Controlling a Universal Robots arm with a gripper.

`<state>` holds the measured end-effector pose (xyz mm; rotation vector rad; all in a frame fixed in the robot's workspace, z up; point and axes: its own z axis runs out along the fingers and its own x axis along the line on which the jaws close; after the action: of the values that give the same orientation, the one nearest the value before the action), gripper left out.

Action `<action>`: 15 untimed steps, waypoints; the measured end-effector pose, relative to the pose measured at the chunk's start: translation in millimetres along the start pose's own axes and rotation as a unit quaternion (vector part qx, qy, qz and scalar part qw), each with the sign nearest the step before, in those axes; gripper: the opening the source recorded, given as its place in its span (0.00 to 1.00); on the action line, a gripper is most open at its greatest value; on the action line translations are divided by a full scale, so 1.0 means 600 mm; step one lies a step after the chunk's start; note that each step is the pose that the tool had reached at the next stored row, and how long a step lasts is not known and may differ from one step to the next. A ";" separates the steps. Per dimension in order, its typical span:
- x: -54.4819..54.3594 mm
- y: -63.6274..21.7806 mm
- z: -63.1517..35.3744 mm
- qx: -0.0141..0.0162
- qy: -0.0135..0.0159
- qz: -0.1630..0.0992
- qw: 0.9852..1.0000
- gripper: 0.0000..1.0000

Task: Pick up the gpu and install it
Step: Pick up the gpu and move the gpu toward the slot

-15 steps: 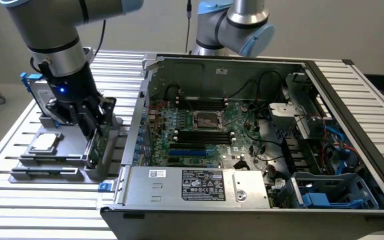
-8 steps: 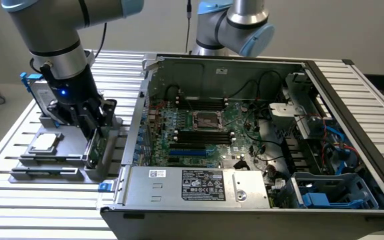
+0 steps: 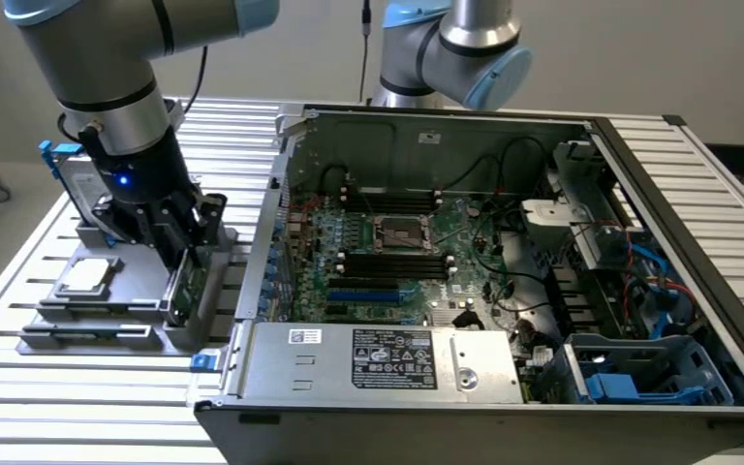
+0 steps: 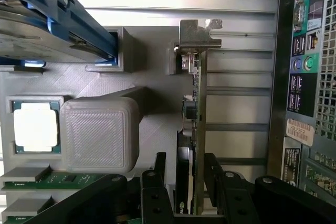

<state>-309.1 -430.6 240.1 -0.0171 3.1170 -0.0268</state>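
Atop grey holder (image 4: 152, 103), gpu (image 4: 197, 124) stands upright between spread fingers (image 4: 159, 165).

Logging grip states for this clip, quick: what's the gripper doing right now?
Gripper: open, jaws on either side of the gpu, not closed on it.
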 end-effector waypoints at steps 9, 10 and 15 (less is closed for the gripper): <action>0.000 0.000 0.000 0.000 0.000 0.000 1.000 0.40; 0.000 0.000 0.000 0.000 0.000 0.000 1.000 0.34; 0.000 0.000 0.000 0.000 0.000 0.000 1.000 0.27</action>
<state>-309.1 -430.6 240.0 -0.0171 3.1170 -0.0269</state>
